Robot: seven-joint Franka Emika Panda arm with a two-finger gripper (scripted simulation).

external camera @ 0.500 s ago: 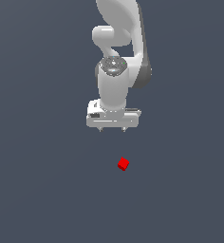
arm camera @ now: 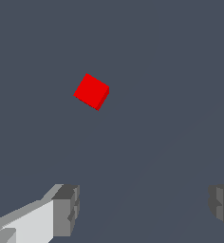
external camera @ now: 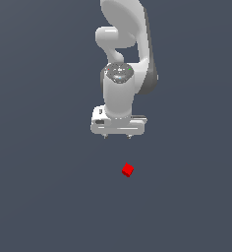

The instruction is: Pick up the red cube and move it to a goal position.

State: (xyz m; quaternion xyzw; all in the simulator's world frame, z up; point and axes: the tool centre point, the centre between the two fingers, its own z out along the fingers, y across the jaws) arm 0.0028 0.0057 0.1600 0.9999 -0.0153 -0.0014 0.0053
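The red cube (external camera: 128, 170) is a tiny bright red cube lying on the dark grey floor, turned at an angle. It also shows in the wrist view (arm camera: 91, 91). My white gripper (external camera: 117, 136) hangs above the floor, behind the cube in the exterior view and slightly toward that view's left. It is open and empty, with its two grey fingertips (arm camera: 66, 210) set wide apart. The cube lies outside the gap between them, apart from both fingers.
The white arm (external camera: 123, 44) rises behind the gripper toward the top of the exterior view. The plain dark grey floor (external camera: 49, 197) spreads all around. No goal marker shows.
The gripper has shifted slightly toward the exterior view's right, closer to the cube. The cube has not moved.
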